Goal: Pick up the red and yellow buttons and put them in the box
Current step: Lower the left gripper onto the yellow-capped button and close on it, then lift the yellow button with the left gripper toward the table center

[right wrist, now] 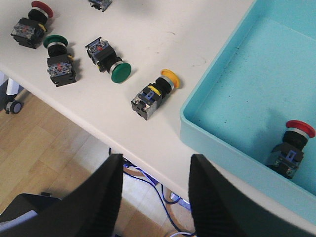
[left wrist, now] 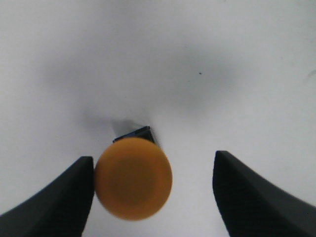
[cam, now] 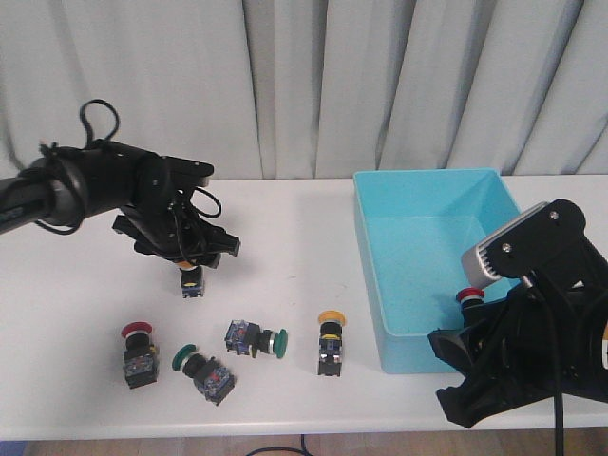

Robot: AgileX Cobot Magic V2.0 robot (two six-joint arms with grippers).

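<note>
Nearest to me, my right gripper (right wrist: pixel 152 195) hangs past the front edge of the white table (cam: pixel 85 294), its dark fingers (right wrist: pixel 106 197) spread apart with nothing between them, only wooden floor and cables below. Just beyond it sits the large light-blue plastic box (cam: pixel 372 275) with sloped walls, and one red-capped push-button switch on a black body (right wrist: pixel 290 148) already lies inside, close to the near wall; so I judge that one piece is delivered. Along the front of the table, left of the box, a yellow-capped switch on a black block (cam: pixel 331 342) waits just beside the box's near corner, untouched. Further left lie two green-capped switches (cam: pixel 255 338), (cam: pixel 204 369), which are not mine to move, and at the far left a red-capped switch (cam: pixel 139 353) stands well apart from the box. Further back, my left gripper (left wrist: pixel 153 192) is lowered over a third target, a round yellow-orange capped switch (left wrist: pixel 133 177) with a corner of black body showing behind it. My left fingers (left wrist: pixel 54 202) are wide; one pad touches or nearly touches the cap, the other stands clear, so I am not gripping it yet. By my reckoning one of four is done: this yellow one is about to be grasped, and the near yellow and far-left red remain.
</note>
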